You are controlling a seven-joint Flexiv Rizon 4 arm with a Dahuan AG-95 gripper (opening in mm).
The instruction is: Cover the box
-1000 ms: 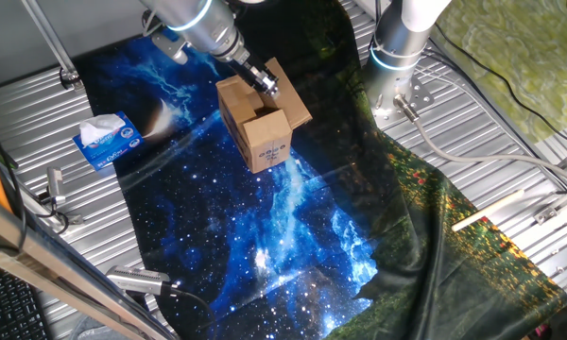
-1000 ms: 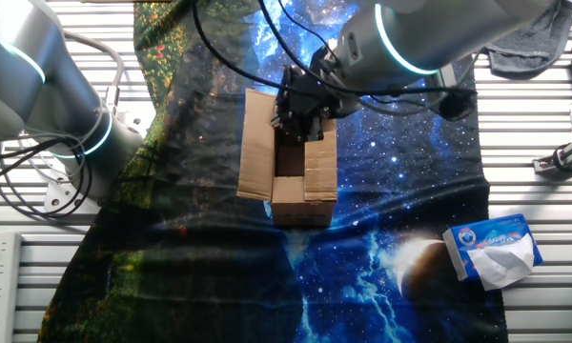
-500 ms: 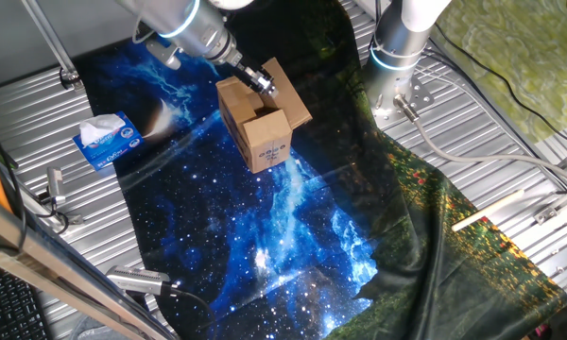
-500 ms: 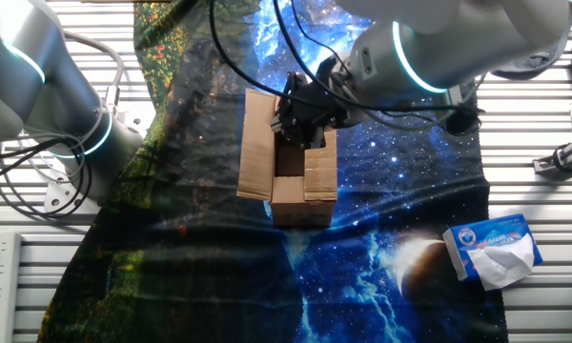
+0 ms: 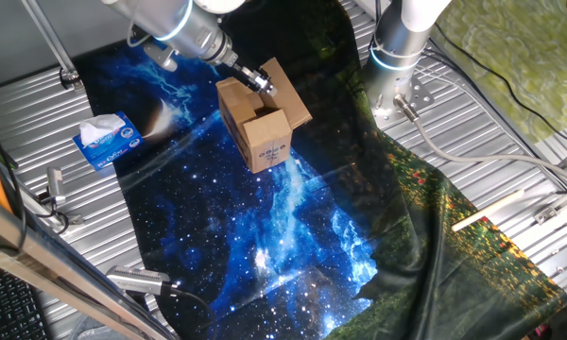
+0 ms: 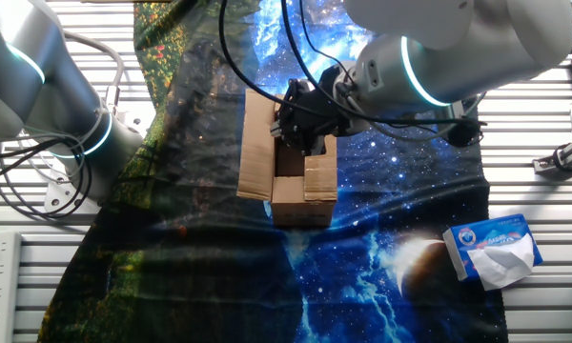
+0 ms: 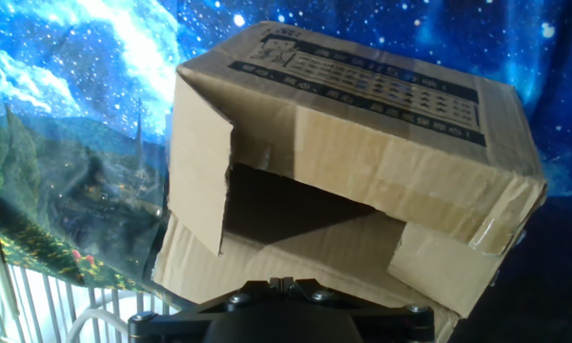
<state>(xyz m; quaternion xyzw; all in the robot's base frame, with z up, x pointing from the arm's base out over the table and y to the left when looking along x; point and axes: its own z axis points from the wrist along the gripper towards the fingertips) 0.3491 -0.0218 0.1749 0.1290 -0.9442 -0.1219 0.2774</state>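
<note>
The box (image 5: 263, 134) is a small brown carton with a printed label, standing on the starry cloth (image 5: 265, 246). In the other fixed view the box (image 6: 303, 198) has its left flap lying outward, its right flap folded in, and the middle dark and uncovered. My gripper (image 5: 257, 79) hangs over the far rim of the opening; in the other fixed view the gripper (image 6: 299, 122) is at the top edge. In the hand view the box (image 7: 362, 162) fills the frame, with one flap standing at the left. My gripper (image 7: 283, 282) is shut, its fingers touching with nothing between them.
A blue and white tissue box (image 5: 107, 140) lies on the cloth's edge, also seen as the tissue box (image 6: 496, 250) at the lower right. A second arm's base (image 5: 397, 47) stands behind the box. Cables and metal slats surround the cloth.
The arm's upper body has swung a little while the gripper tip stays at the box's far rim. The box and its flaps have not moved.
</note>
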